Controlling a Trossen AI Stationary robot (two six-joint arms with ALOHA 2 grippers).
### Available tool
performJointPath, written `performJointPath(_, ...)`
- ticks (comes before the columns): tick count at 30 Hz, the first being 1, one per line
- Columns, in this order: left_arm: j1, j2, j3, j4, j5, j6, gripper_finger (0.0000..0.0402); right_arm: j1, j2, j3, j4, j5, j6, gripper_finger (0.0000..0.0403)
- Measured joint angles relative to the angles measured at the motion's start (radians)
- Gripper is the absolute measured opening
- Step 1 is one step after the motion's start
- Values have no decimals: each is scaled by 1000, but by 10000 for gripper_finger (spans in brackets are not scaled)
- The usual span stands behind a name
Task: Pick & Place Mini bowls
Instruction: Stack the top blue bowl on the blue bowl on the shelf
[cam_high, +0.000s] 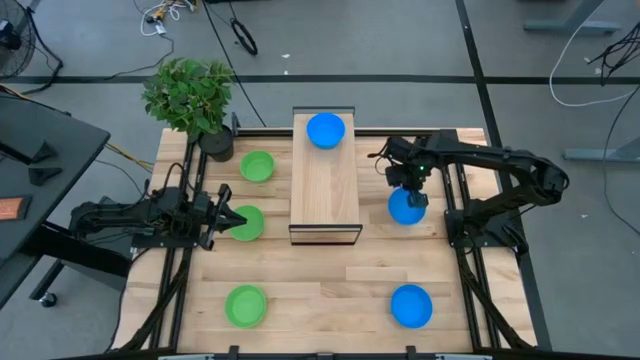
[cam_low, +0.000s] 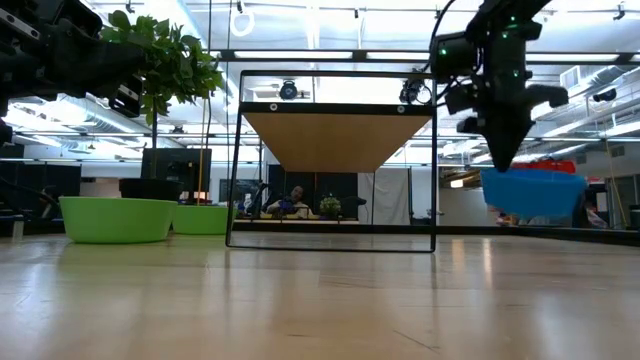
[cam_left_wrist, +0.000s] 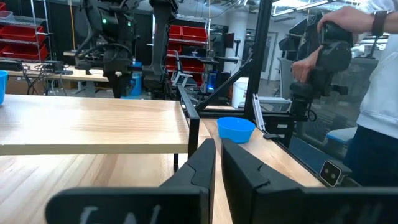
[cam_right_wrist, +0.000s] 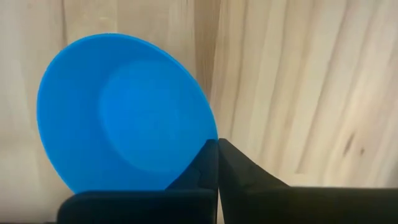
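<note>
Right gripper (cam_low: 503, 150): you see it clenched on the rim of a blue bowl (cam_low: 532, 192), which hangs lifted off the table (cam_low: 320, 300).
Left gripper (cam_high: 226, 219): clenched, empty, beside a green bowl (cam_high: 246, 224).

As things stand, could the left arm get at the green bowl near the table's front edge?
Probably yes. The left gripper sits by another green bowl, and bare table lies between it and the front green bowl; nothing blocks that path.

A blue bowl (cam_high: 406, 207) is gripped by the right gripper (cam_high: 413, 192) beside a wooden stand (cam_high: 324, 185), on which another blue bowl (cam_high: 325, 130) is set.
</note>
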Motion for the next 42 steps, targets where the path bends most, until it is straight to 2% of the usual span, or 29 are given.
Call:
performJointPath(13, 0, 0, 0, 0, 0, 0, 30, 0, 0, 268, -198, 0, 34, 0)
performJointPath(28, 0, 0, 0, 0, 0, 0, 30, -10, 8, 575, -287, -13, 295, 0)
performJointPath(42, 0, 0, 0, 0, 0, 0, 30, -10, 157, 835, -296, -74, 508, 0)
